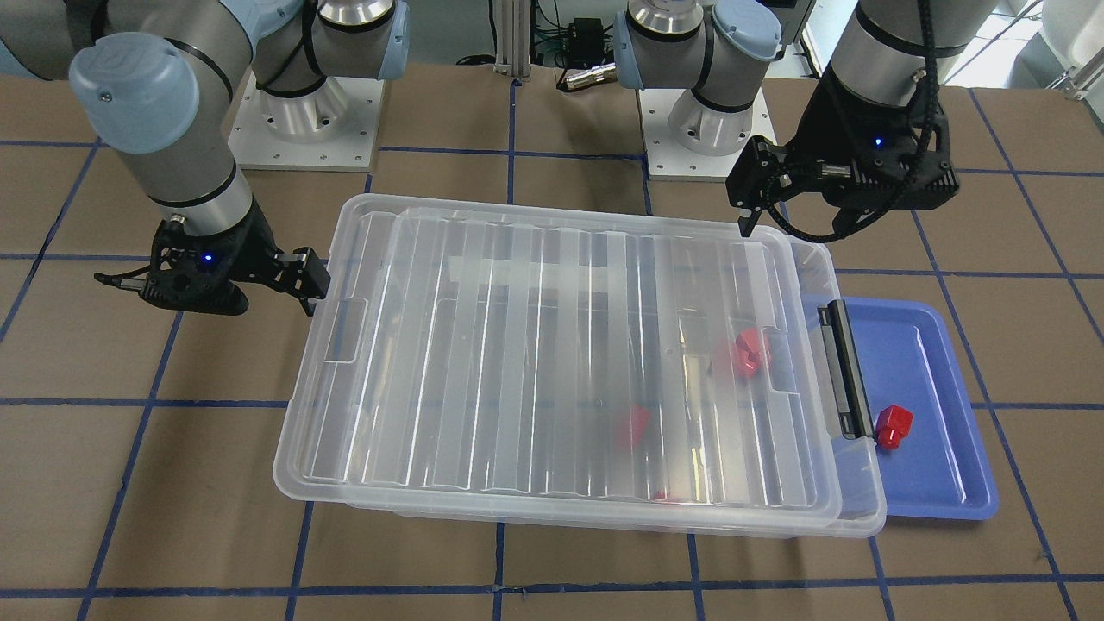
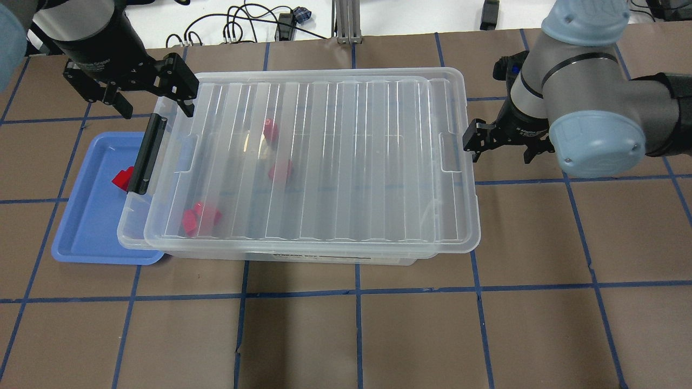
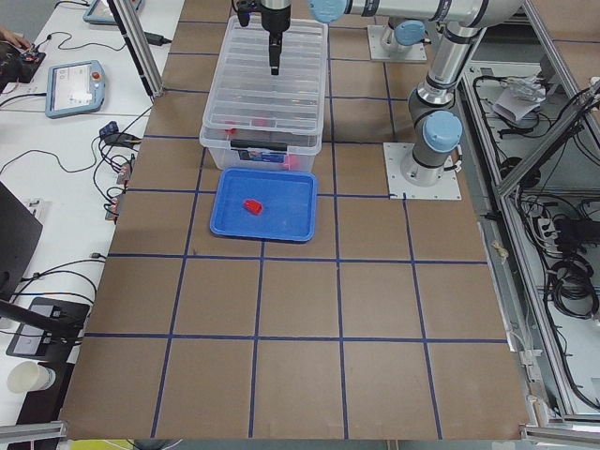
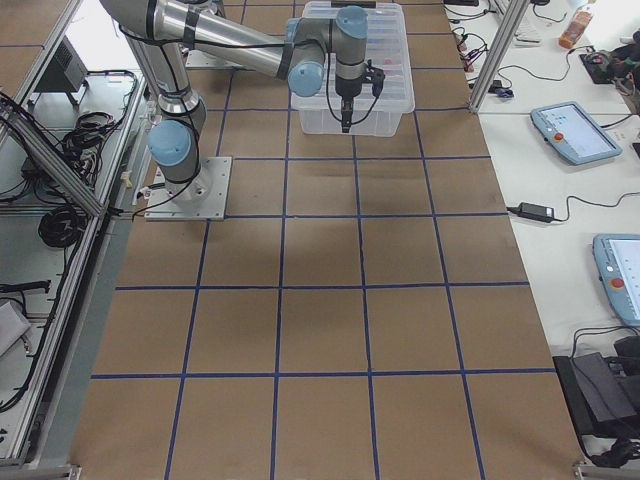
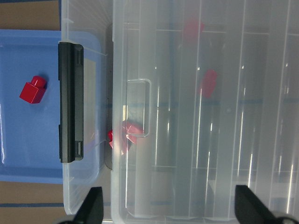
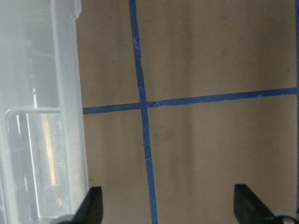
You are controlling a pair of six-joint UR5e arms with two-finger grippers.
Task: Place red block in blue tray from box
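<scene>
The box point(image 2: 303, 162) is a clear bin with its ribbed lid on and a black latch bar point(image 2: 147, 154) at the end by the blue tray point(image 2: 86, 216). One red block point(image 2: 123, 178) lies in the tray; it also shows in the left wrist view point(image 5: 33, 89) and front view point(image 1: 893, 425). Three red blocks show blurred through the lid point(image 2: 270, 129) point(image 2: 281, 170) point(image 2: 200, 216). My left gripper point(image 2: 151, 100) is open and empty above the box's latch end point(image 5: 170, 212). My right gripper point(image 2: 503, 148) is open and empty just off the box's other end point(image 6: 168, 210).
The blue tray point(image 1: 931, 405) is partly tucked under the box's latch end. The table point(image 2: 357, 335) is brown with a blue tape grid. The arm bases point(image 1: 306, 121) stand behind the box.
</scene>
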